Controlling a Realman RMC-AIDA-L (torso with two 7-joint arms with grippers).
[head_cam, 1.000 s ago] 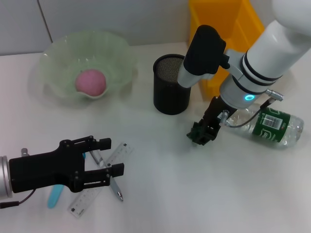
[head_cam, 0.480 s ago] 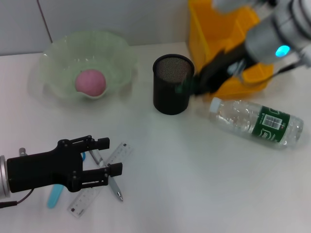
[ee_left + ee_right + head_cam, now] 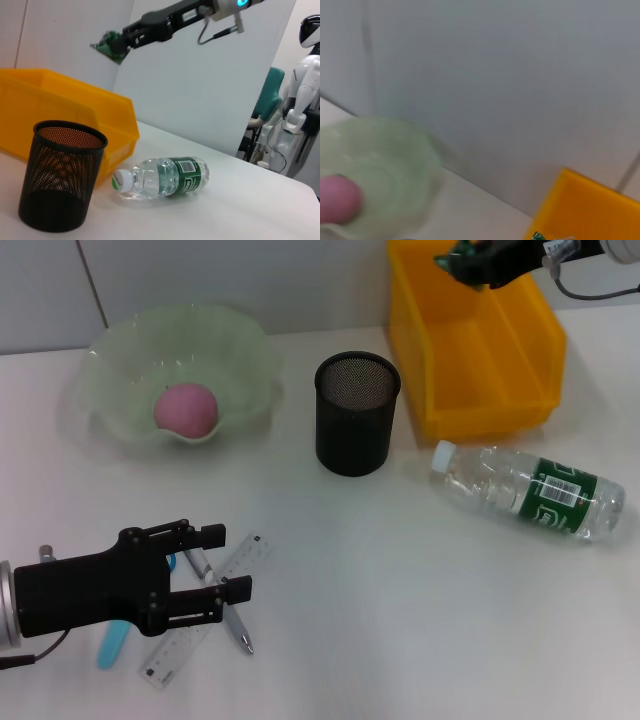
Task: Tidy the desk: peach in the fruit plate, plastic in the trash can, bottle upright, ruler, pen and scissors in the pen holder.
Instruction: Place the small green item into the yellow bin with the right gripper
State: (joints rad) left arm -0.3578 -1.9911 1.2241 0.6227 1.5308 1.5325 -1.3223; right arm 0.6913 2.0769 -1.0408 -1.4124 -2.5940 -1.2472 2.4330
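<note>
- The right gripper (image 3: 468, 262) hangs above the far end of the yellow bin (image 3: 480, 360), which stands at the table's far right; its fingers are pinched on a small green scrap of plastic (image 3: 462, 254).
- The left wrist view shows the same gripper (image 3: 116, 44) in the air over the bin (image 3: 60, 115), the green scrap (image 3: 106, 44) at its tip well clear of the bin's rim.
- The left gripper (image 3: 205, 570) rests low near the table's near left edge, its fingers spread wide over the ruler (image 3: 205, 612), the pen (image 3: 235, 625) and a blue-handled thing (image 3: 113, 645) that lie together there. I cannot tell whether it touches any of them.
- The peach (image 3: 186, 408) sits in the pale green fruit plate (image 3: 110, 370) at the far left.
- The black mesh pen holder (image 3: 356, 412) stands upright mid-table, just beside the bin's near left corner.
- The bottle (image 3: 530, 490) lies on its side near the right edge, cap pointing toward the pen holder, just in front of the bin.
- The table (image 3: 400, 640) is bare across its near right half, and between the pen holder and the left gripper.
- The right wrist view takes in the fruit plate (image 3: 395, 170) with the peach (image 3: 337, 200), a corner of the bin (image 3: 580, 205) and the wall, but not that arm's own fingers.
</note>
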